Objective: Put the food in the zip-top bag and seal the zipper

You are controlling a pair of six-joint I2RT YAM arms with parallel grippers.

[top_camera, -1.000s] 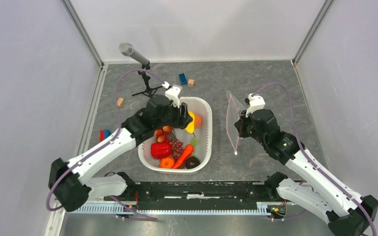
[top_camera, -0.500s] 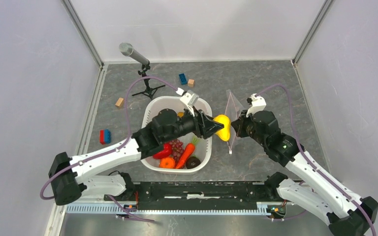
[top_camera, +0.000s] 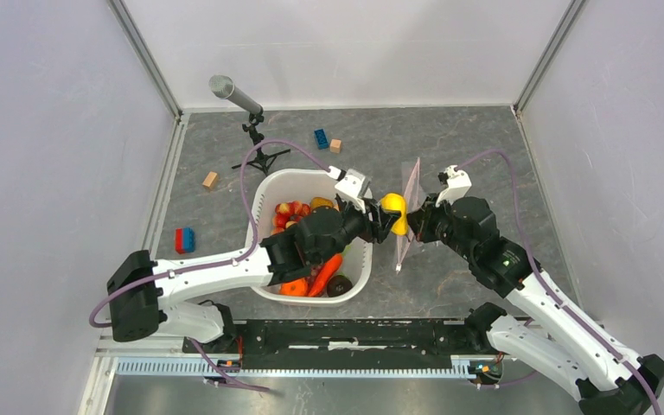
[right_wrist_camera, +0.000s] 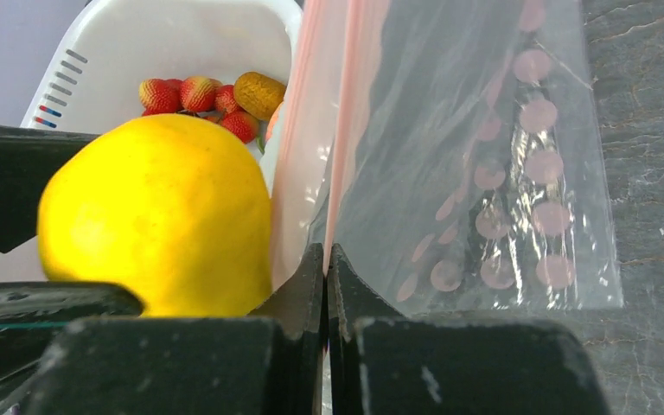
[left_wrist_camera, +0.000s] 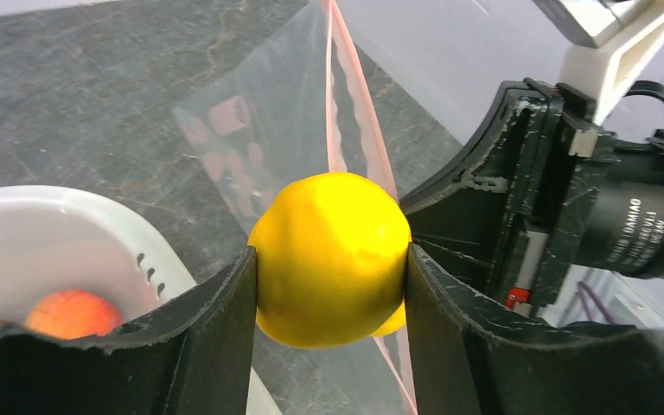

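Left gripper [top_camera: 382, 220] clamped on yellow fruit [left_wrist_camera: 328, 255], just beside the upright zip-top bag [right_wrist_camera: 484, 173], whose pink zipper [right_wrist_camera: 346, 86] the right gripper [right_wrist_camera: 326, 259] pinches. Mouth looks nearly closed; released fruit could fall to the worktop [top_camera: 450, 156].

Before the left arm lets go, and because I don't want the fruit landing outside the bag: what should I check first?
1. Grip: yellow fruit clamped in the left tool: ok.
2. Hold: right tool shut on the zip-top bag, bag upright: ok.
3. Approach: fruit beside the zipper: ok.
4. Fruit inside the bag: not ok, it sits outside the pink strip.
5. Mouth open wide enough: not ok.
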